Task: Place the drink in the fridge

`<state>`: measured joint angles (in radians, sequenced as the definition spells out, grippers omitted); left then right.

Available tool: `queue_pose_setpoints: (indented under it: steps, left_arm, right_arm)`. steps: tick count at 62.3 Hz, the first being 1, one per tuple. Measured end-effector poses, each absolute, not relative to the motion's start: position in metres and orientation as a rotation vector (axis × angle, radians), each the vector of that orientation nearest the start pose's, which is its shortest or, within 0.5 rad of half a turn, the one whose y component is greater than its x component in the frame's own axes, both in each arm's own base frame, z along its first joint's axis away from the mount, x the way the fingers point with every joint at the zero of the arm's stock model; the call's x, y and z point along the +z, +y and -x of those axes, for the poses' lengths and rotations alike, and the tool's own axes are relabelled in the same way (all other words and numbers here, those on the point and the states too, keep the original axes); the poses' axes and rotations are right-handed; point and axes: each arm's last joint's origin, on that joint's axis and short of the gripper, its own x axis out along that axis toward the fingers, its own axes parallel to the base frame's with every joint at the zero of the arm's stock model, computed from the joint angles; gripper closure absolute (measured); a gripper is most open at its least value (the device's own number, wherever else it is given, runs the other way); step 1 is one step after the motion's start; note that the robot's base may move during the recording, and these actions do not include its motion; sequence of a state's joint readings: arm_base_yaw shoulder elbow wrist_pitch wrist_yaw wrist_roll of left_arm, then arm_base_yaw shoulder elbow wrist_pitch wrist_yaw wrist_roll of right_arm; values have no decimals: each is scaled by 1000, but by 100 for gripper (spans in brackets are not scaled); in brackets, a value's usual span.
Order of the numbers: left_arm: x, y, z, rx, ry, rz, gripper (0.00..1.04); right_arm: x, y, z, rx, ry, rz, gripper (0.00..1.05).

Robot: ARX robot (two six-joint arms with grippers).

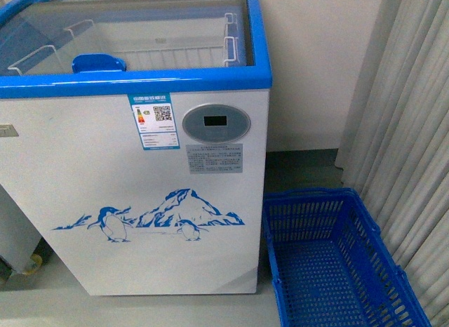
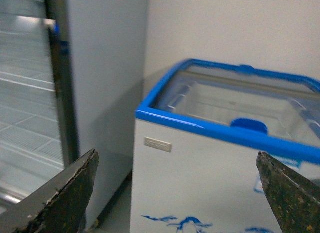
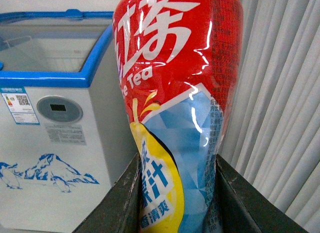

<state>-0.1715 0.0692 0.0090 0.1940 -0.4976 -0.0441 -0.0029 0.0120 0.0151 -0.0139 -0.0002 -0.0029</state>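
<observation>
- The drink (image 3: 175, 118) fills the right wrist view, upright between the two dark fingers of the right tool (image 3: 177, 168). These close narrow on its lower label, one finger pressed to each side. Its cap is out of frame
- The bottle's label is red above and pale blue and yellow below, and the glossy wrap looks slippery, so I judge the squeeze should be firm and the wrist kept level while carrying
- The left tool (image 2: 176, 158) is spread wide and holds nothing, with the near corner of the fridge (image 2: 200, 163) showing in the gap between its fingers
- The fridge (image 1: 140, 201) stands straight ahead in the front view. Neither arm shows there
- Its curved glass lid (image 1: 161, 29) appears to lie shut over the opening, with the blue handle (image 1: 98, 62) just behind the front rim and a white wire basket (image 1: 175, 57) visible under the glass
- The step in hand, as I read it, is clearing the way in: the free left tool should catch the handle and slide the lid back fully before the bottle goes over the rim
- The drink is outside the fridge and apart from it, off its front corner on the side nearest the curtain (image 3: 280, 93)
- It seems best lifted clear above the blue rim and then lowered into the wire basket
- An empty blue crate (image 1: 337, 264) sits on the floor just beside the fridge, under the likely path, so keep the arm high there
</observation>
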Motion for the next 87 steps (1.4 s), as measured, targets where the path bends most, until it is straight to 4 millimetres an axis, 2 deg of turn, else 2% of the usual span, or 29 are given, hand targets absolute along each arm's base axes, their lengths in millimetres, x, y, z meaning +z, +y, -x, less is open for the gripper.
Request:
queue_pose_setpoints:
  steps: [4, 11, 22, 32, 46, 73, 82, 87]
  left_arm:
    - [176, -4, -102, 351, -83, 84, 8]
    - [174, -11, -113, 213, 24, 26, 8]
    - [200, -18, -135, 82, 27, -79, 8]
    - [209, -23, -162, 18, 54, -151, 8]
    - [205, -17, -200, -62, 150, -229, 8]
    - [197, -2, -272, -105, 250, -325, 8]
    - [191, 5, -310, -137, 280, -352, 8]
    - [190, 6, -324, -148, 290, -361, 8]
  right_arm:
    - [166, 0, -98, -2, 11, 2, 71]
    - [166, 0, -98, -2, 11, 2, 71]
    - [166, 0, -98, -2, 11, 2, 71]
    - [166, 0, -98, -2, 11, 2, 71]
    - [166, 0, -98, -2, 11, 2, 71]
    - [166, 0, -98, -2, 11, 3, 71]
    - [166, 0, -98, -2, 11, 2, 71]
    - [166, 0, -98, -2, 11, 3, 71]
